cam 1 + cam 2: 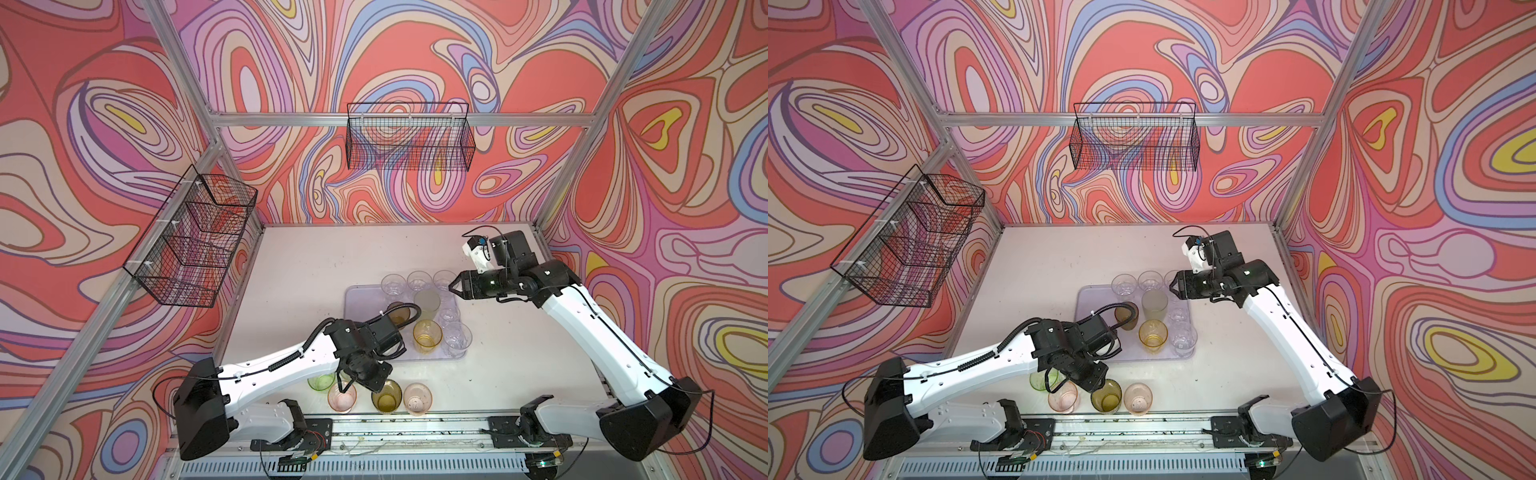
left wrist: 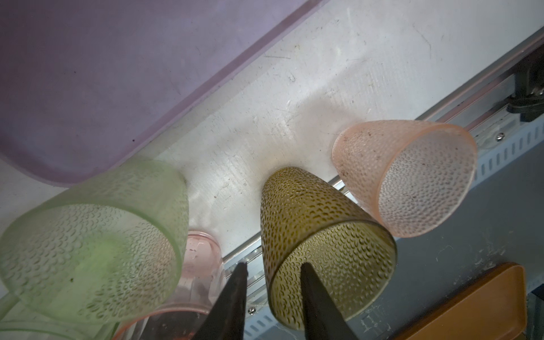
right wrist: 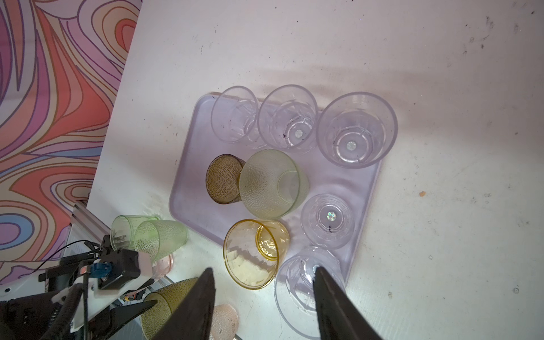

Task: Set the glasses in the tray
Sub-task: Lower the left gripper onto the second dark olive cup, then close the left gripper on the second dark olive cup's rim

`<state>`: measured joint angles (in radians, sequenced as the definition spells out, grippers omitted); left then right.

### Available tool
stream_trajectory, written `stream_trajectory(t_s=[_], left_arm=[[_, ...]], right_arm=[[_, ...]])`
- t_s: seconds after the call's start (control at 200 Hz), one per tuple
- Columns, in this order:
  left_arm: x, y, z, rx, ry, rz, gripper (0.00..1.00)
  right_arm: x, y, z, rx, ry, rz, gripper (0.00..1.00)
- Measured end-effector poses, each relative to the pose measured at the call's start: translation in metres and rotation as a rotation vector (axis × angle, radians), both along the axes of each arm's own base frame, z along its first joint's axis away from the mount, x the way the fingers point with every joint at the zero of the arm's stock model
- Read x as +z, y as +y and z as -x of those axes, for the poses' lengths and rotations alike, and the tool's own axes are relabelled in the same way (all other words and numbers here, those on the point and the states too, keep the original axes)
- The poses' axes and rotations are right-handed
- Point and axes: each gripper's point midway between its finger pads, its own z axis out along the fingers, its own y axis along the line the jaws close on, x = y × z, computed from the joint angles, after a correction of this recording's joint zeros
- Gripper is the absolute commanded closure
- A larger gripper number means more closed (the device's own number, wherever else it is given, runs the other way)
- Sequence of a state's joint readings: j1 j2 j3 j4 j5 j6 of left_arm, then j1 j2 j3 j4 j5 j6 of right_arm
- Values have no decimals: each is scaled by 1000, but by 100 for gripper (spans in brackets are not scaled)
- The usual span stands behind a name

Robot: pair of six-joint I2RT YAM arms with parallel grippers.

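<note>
Shows approx. eight glasses (image 1: 427, 336) sitting in lilac tray (image 1: 360, 305), mid-table; over half done, by the look. Leaves at least five on table (image 1: 299, 291) nr front edge, incl. green tumbler (image 1: 321, 381), pink tumbler (image 1: 341, 397), olive tumbler (image 1: 386, 397). Has L arm bent low there, left gripper (image 2: 273, 265) part-open astride olive tumbler's rim, one finger inside, not yet pinching. Has R arm stretched over tray's far corner, right gripper (image 1: 452, 286) part-open, empty.

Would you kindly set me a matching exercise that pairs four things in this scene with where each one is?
1. amber glass
2. speckled pink glass
3. long wire basket
4. right end effector

A. hung on the back rail
B. on the table, outside the tray
C. in the air, open and empty
D. standing in the tray

Pairs: 1-D, 2-B, 3-A, 4-C
</note>
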<state>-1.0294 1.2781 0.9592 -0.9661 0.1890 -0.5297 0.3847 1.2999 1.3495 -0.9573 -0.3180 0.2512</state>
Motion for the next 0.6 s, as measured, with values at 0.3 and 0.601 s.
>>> stream_trajectory(t_s=[0.3, 0.601], left_arm=[[-7, -2, -2, 2, 0, -21, 73], [-10, -1, -2, 3, 2, -36, 78]], right_arm=[[1, 2, 1, 11, 1, -7, 45], [1, 2, 1, 13, 0, -6, 45]])
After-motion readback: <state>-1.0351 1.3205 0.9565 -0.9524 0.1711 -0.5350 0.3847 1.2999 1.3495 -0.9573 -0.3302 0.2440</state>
